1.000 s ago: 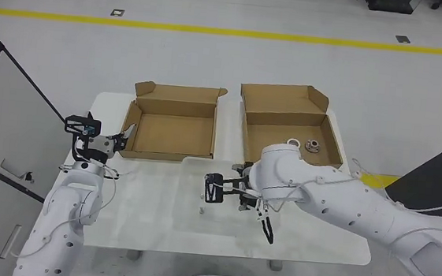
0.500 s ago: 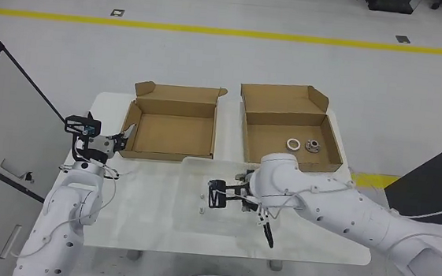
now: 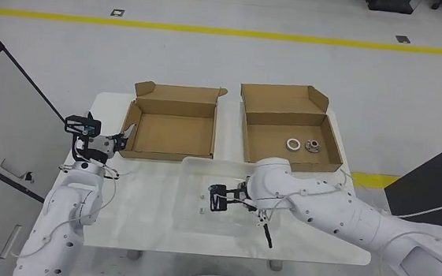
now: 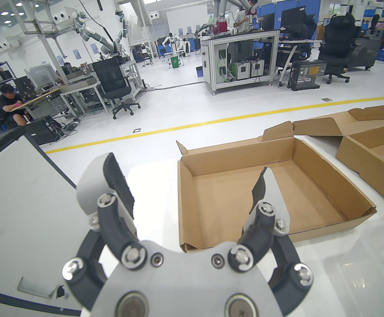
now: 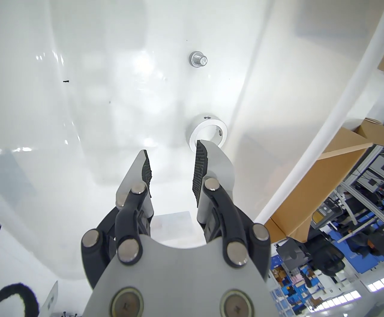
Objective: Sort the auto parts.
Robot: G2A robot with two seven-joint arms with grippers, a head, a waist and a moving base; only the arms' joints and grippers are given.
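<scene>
**Ring pick-up judged to be the step in hand**

Top view: the left brown cardboard box (image 3: 170, 130) is seen empty, while the right brown cardboard box (image 3: 264, 138) holds a white ring (image 3: 292, 143) and a dark flanged part (image 3: 312, 144); the right hand (image 3: 267, 239) is held low over the white desk (image 3: 151, 211). Left wrist view: the left hand (image 4: 186, 168) is spread wide, empty, before the empty box. Right wrist view: the right hand is parted narrowly, nothing held; a silver metal collar ring (image 5: 207, 132) lies just beyond one fingertip (image 5: 199, 150), with a small silver bolt (image 5: 198, 59) farther off. A sideways shift is probably needed next, so the collar's wall is straddled before closing.

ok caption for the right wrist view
Open right gripper close to a metal ring, a small bolt nearby
</scene>
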